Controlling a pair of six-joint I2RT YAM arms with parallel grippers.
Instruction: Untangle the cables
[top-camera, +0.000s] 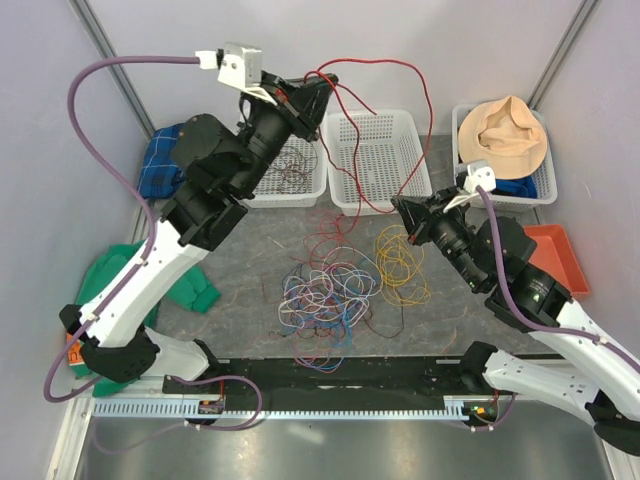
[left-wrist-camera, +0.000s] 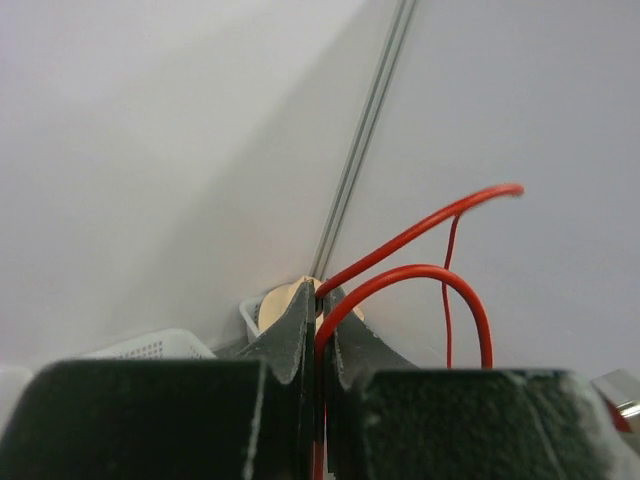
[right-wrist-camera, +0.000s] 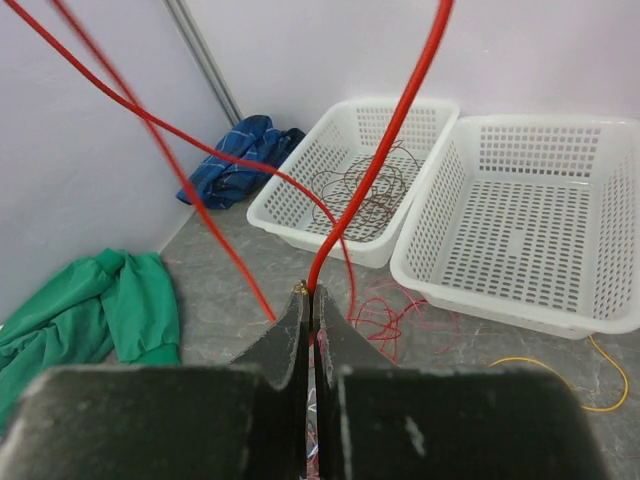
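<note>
A tangled pile of thin blue, white, purple and red cables (top-camera: 328, 292) lies on the grey table, with yellow loops (top-camera: 400, 262) at its right. My left gripper (top-camera: 322, 92) is raised high over the baskets and shut on a red cable (top-camera: 390, 61). That cable arcs over to my right gripper (top-camera: 402, 208), which is shut on it too. In the left wrist view the jaws (left-wrist-camera: 322, 295) pinch the red cable (left-wrist-camera: 430, 225). In the right wrist view the jaws (right-wrist-camera: 310, 292) pinch the red cable (right-wrist-camera: 385, 140) as it rises steeply.
Three white baskets stand at the back: the left one (top-camera: 262, 196) holds dark brown cables (right-wrist-camera: 370, 195), the middle one (top-camera: 342, 200) is bare, the right one (top-camera: 548, 180) holds a tan hat (top-camera: 508, 130). There are also an orange tray (top-camera: 558, 255), a green cloth (top-camera: 120, 270) and a blue cloth (top-camera: 160, 160).
</note>
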